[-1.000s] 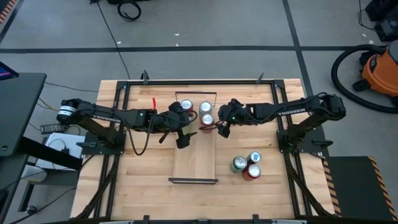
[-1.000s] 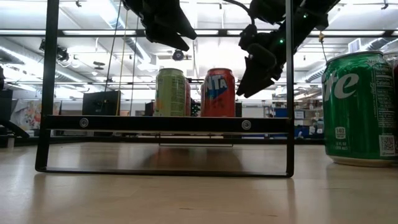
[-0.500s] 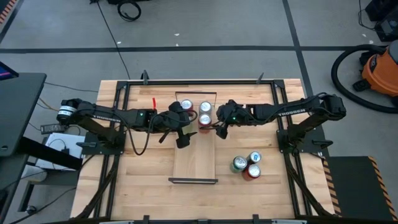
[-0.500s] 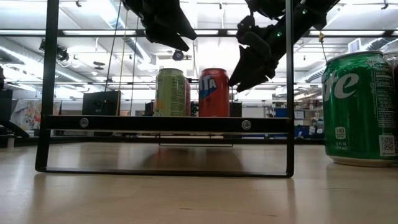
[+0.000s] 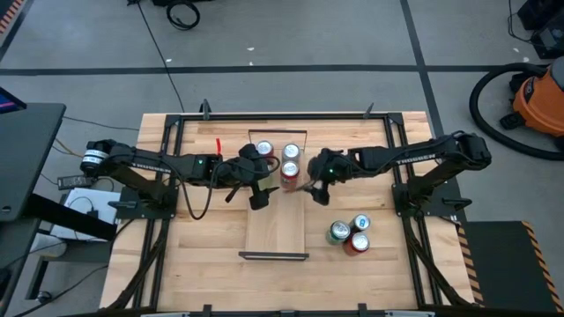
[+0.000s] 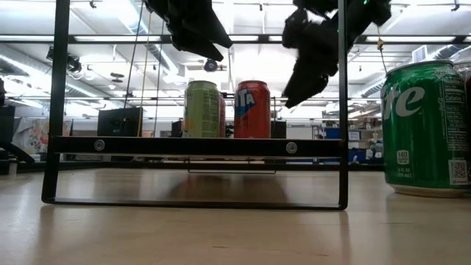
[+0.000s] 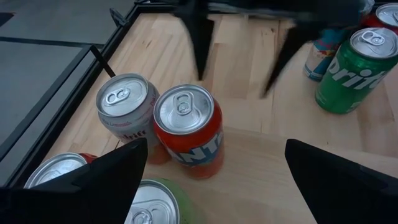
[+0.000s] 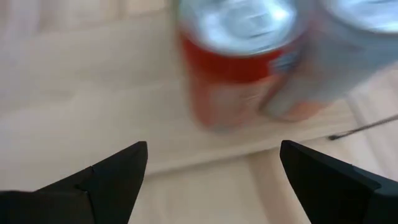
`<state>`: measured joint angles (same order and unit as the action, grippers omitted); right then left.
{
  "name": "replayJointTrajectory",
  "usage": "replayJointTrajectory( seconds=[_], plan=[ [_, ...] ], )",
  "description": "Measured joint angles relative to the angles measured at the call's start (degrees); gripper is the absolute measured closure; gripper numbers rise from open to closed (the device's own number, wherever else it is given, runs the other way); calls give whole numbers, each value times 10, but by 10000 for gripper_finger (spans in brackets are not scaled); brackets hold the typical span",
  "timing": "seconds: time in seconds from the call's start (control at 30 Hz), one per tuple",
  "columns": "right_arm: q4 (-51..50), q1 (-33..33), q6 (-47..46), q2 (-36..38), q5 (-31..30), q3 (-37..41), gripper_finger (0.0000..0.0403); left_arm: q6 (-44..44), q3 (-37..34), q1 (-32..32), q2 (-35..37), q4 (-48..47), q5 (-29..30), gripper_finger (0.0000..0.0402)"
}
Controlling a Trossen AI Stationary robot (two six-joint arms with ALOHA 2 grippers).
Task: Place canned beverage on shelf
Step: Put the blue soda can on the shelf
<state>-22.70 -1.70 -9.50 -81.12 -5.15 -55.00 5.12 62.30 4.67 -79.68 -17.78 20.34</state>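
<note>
Step in hand, as I judge it: the orange can is set on the shelf and the right gripper is backing off. To do it well: pull straight away with fingers wide, no sideways swing, so the can isn't clipped or knocked into its neighbours; lift clear of the shelf edge before turning toward the spare cans.

Near to far, low view: desk in the foreground, green can at right of frame sitting on the desk, off the shelf. Then the shelf's black end frame; past it, on the plank, a pale green can and the orange can upright side by side at frame centre.

High view: four cans clustered at the top end of the shelf, orange one at lower right of them, centre frame. Three spare cans sit lower right on the desk.

Right gripper: fingers open, holding nothing. Right wrist view shows the orange can ahead of the two fingers, apart from both, with a silver can just beside it.

Left gripper hovers at the shelf's left edge, centre frame, fingers open and empty; in its wrist view the orange can stands ahead, between the finger lines, not touched.
</note>
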Motion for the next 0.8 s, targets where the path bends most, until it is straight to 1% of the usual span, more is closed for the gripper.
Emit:
replayJointTrajectory(
  seconds=[0.2, 0.33, 0.4, 0.53, 0.67, 0.8],
  plan=[
    [-115, 54, 29, 1, -15, -36, 26, 0, 0, 0, 0, 0, 0, 8],
    [-179, 80, 23, 12, -44, -48, 26, 0, 0, 1, 0, 1, -1, 8],
    [-205, 90, 13, 23, -54, -48, 26, 7, 0, 1, 0, 8, -21, 8],
    [-228, 114, -23, 61, -75, -37, 26, 31, 1, 4, -6, 45, -90, 8],
    [-233, 142, -54, 107, -78, -17, 26, 31, 1, 18, -19, 79, -96, 8],
    [-267, 171, -88, 148, -98, -2, 26, 31, 1, 29, -41, 130, -108, 8]
  ],
)
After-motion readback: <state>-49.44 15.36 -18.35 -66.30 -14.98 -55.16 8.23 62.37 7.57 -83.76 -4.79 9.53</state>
